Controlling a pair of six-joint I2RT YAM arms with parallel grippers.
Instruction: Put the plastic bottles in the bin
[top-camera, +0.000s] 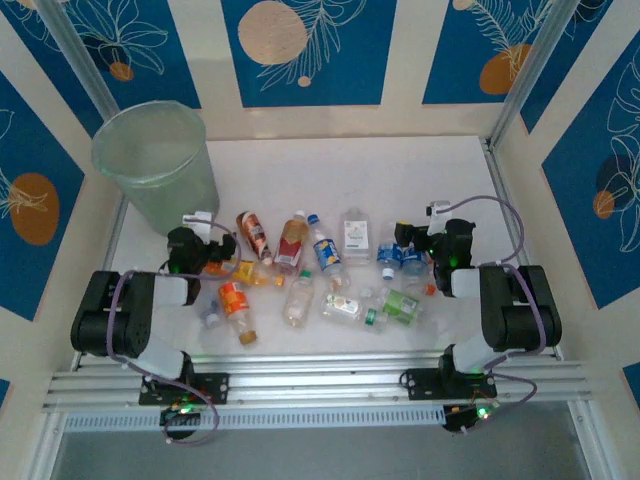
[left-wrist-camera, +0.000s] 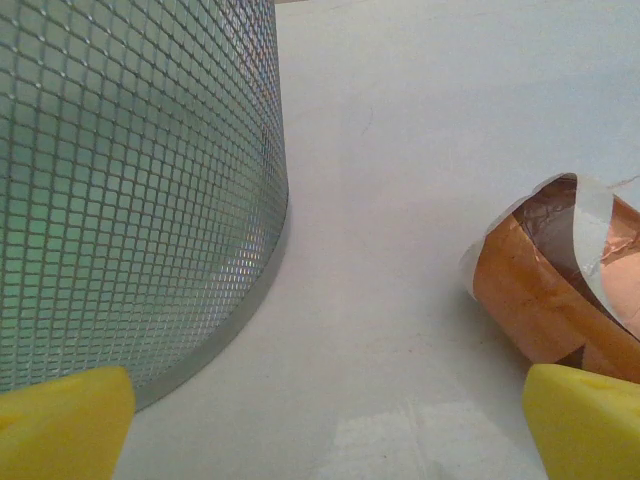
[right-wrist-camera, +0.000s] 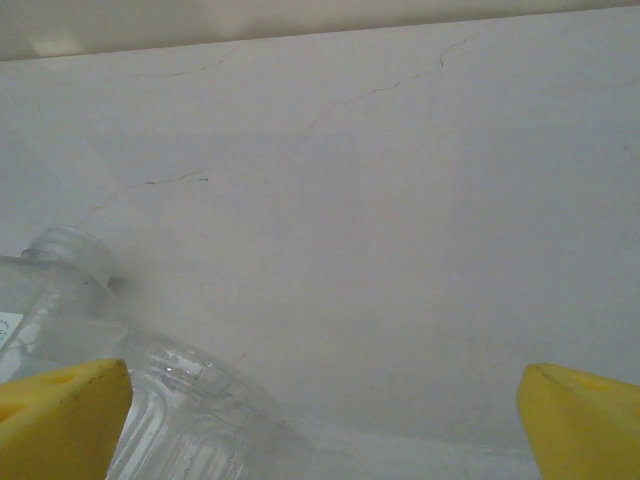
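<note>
Two robot arms sit at the near edge of the white table (top-camera: 300, 170), one on the left and one on the right. Both reach out toward the far side.

The left gripper (top-camera: 205, 243) (left-wrist-camera: 320, 430) is low over the table, close to the bin (top-camera: 180, 195) (left-wrist-camera: 130, 180). Its yellow fingers (left-wrist-camera: 60, 420) are spread wide apart, and nothing is between them. In the left wrist view the bin wall, with its little square pattern, stands just to the left. A bottle with a brown label (top-camera: 253, 235) (left-wrist-camera: 560, 290) lies just to the right, by the right finger.

The right gripper (top-camera: 420, 240) (right-wrist-camera: 320, 430) is low over the right side of the table. Its jaws are spread wide too, and they hold nothing. A clear bottle (right-wrist-camera: 180, 400) lies on its side right by its left finger.

The plastic bottles (top-camera: 298, 298) lie on their sides in a messy bunch on the table, between the two arms. One has an orange label (top-camera: 235, 300), one has a green label (top-camera: 402, 305), and one has a blue label (top-camera: 325, 250). Small blue ones (top-camera: 390, 258) lie just beside the right gripper.

The bin stands upright in the far left corner of the table, apart from most of the bottles.
</note>
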